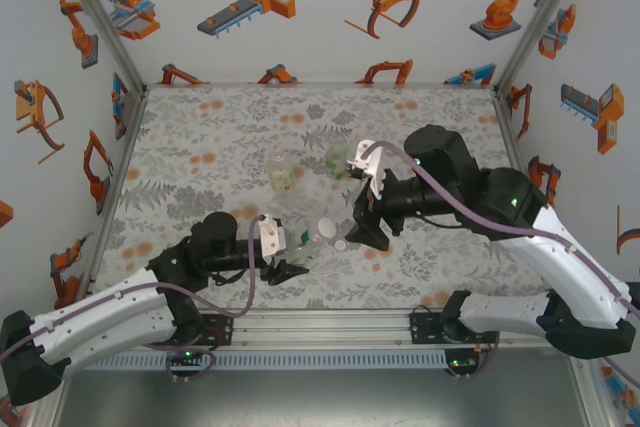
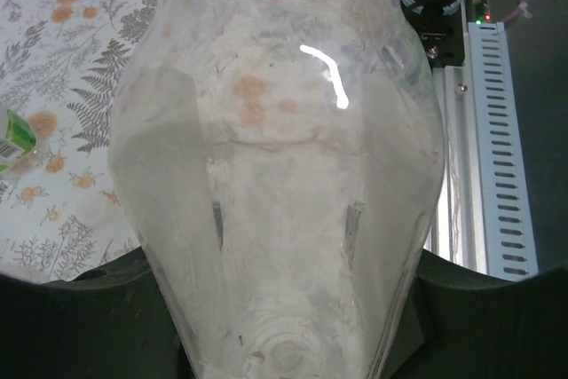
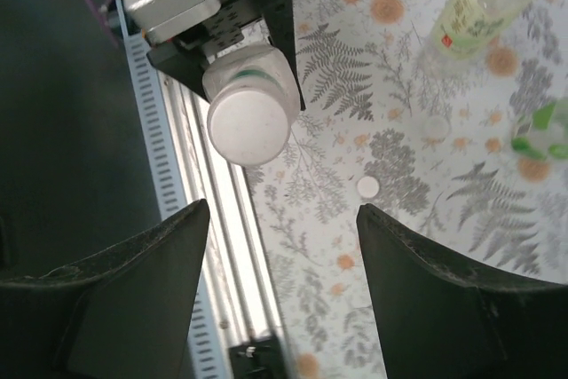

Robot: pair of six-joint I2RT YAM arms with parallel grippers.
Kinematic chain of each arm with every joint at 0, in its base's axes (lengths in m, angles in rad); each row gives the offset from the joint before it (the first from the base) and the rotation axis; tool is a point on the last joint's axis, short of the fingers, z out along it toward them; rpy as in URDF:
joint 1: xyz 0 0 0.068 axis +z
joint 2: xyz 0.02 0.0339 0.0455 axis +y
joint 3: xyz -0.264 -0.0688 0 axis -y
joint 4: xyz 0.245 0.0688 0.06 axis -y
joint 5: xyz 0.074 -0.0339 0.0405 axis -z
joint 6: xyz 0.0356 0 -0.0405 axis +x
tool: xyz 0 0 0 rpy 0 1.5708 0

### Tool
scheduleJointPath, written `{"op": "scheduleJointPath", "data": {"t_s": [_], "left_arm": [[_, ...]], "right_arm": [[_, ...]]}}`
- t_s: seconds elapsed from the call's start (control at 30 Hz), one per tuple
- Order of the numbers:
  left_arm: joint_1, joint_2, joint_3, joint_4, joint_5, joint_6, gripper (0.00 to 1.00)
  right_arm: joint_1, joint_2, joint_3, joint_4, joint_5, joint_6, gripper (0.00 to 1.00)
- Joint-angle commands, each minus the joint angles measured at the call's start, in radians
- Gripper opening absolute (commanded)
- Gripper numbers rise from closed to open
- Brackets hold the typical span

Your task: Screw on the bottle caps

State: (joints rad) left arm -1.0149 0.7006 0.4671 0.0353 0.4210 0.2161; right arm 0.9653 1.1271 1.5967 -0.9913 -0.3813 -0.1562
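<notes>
Clear plastic bottle (image 2: 275, 175) w/ green label sits clamped in left gripper (image 2: 284, 308). Empty, jaws apart, right gripper (image 3: 284, 281) hangs near bottle. White cap (image 3: 367, 187) lies loose on floral mat (image 3: 337, 68) beside bottle.

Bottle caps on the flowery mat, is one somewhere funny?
Yes. A small white cap lies loose on the flowery mat, not screwed onto anything. The clear bottle gripped by the left fingers is up off the mat, away from that cap.
</notes>
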Motion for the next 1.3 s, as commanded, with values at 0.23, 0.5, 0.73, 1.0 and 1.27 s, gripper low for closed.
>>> {"op": "scheduleJointPath", "data": {"t_s": [0.23, 0.5, 0.73, 1.0, 1.27], "left_arm": [[-0.002, -0.025, -0.013, -0.075, 0.025, 0.038, 0.00], [-0.001, -0.017, -0.009, -0.081, 0.037, 0.036, 0.00], [-0.002, -0.017, -0.010, -0.076, 0.043, 0.037, 0.00], [-0.002, -0.021, -0.008, -0.071, 0.045, 0.039, 0.00], [-0.001, -0.027, -0.008, -0.068, 0.048, 0.037, 0.00]], "right_arm": [[0.030, 0.119, 0.109, -0.097, -0.236, -0.470, 0.66], [0.055, 0.191, 0.131, -0.105, -0.228, -0.556, 0.68], [0.056, 0.232, 0.131, -0.108, -0.238, -0.554, 0.66], [0.056, 0.234, 0.107, -0.111, -0.245, -0.547, 0.58], [0.056, 0.214, 0.066, -0.090, -0.230, -0.526, 0.57]]}}
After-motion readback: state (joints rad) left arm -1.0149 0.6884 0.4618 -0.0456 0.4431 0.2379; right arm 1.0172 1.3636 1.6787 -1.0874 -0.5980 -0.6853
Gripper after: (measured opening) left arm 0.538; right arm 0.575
